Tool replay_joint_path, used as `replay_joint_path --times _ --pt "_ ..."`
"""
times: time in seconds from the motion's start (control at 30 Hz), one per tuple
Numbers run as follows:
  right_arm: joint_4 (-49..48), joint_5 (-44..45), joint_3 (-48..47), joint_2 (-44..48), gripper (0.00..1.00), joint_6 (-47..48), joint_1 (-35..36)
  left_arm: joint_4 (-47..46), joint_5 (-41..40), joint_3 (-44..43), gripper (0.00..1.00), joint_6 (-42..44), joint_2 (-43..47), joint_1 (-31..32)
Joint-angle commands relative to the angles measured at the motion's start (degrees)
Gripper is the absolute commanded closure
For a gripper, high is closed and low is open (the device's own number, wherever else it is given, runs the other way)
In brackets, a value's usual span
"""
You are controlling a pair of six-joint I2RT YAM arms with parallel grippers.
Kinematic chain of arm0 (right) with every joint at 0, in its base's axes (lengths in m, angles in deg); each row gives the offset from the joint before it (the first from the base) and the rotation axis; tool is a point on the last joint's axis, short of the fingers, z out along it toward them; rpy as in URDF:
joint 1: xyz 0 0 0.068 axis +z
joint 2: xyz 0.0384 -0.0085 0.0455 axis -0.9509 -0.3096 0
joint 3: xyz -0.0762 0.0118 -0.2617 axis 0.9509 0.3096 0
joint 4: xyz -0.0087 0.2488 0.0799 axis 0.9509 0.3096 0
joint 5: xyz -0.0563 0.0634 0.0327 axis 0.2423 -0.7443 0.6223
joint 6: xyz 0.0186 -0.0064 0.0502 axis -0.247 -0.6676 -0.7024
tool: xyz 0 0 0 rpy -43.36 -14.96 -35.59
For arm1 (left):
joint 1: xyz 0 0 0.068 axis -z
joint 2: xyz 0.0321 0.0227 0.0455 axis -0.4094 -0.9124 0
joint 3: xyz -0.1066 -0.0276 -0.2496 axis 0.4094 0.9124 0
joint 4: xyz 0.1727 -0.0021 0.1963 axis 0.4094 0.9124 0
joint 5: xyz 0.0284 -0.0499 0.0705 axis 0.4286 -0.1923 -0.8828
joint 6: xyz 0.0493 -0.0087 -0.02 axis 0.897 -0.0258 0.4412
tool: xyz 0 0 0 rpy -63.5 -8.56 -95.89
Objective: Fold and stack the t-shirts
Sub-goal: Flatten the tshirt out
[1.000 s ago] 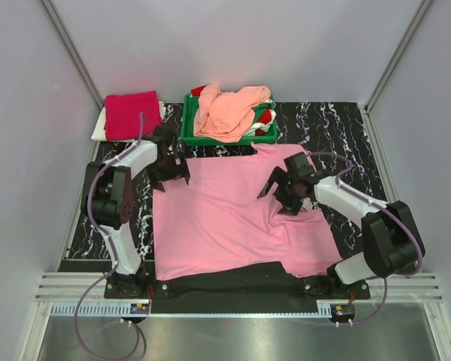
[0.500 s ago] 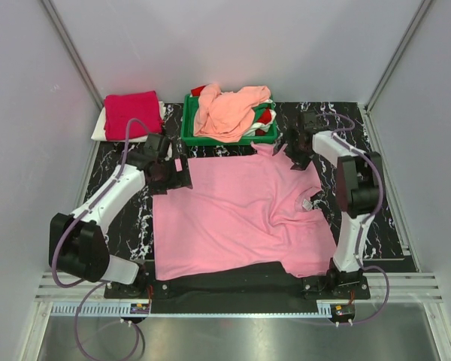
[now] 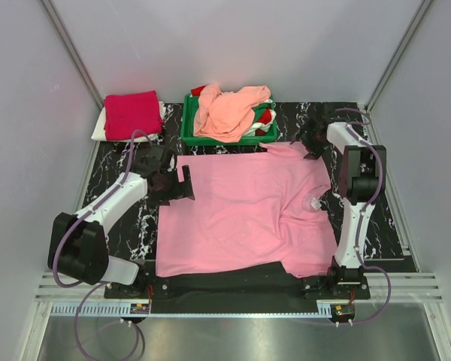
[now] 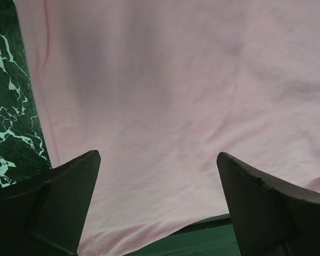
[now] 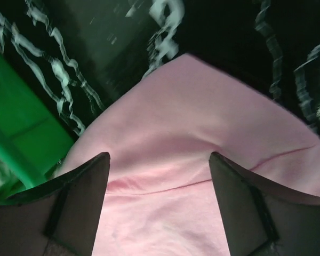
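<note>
At about 10 o'clock on the tabletop (image 3: 293, 113) a folded crimson shirt (image 3: 131, 114) lay on a white shirt (image 3: 99, 128), the start of the stack.

The left end effector (image 3: 182, 183) hovered at 9 o'clock over the far hem corner of the pink t-shirt (image 3: 244, 214). In the wrist view its fingers stood wide apart with nothing between them, only pink cloth beneath.

The pink t-shirt was spread nearly flat across the middle of the tabletop, with its hem toward 9 o'clock and its neck label (image 3: 314, 203) toward 3 o'clock. A few creases ran from the collar.

At 12 o'clock a green tray (image 3: 188, 124) held a crumpled peach shirt (image 3: 229, 111) with other cloth under it.

The right end effector (image 3: 310, 143) sat at about 1 o'clock over the far sleeve. Its fingers were also apart, straddling the sleeve edge without pinching it.

The step in hand looked like pulling the t-shirt flat before the first fold. To make that fold well, each end effector would need to come down just inside the far edge and close on both layers of cloth. The two should then lift together, keeping the edge taut so the creases near the collar are not folded in. The right end effector would also have to keep clear of the tray.
</note>
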Motion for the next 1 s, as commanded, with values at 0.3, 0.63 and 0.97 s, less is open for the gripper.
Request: replay_joint_path --times 0.3,0.63,0.97 --pt "9.21 3.80 -19.73 -14.02 0.10 -1.94 -9.62 -4.49 3.38 -4.34 0.01 -0.06 -5.30 0.20" --pt "11.57 -4.29 -37.23 -22.46 0.08 0.51 -8.57 -9.06 4.70 -6.63 0.01 -1.63 -13.83 0.90" --pt "-2.85 -9.93 -17.27 -6.11 0.07 0.70 -8.48 -9.50 3.20 -5.31 0.01 -1.90 -10.84 2.65"
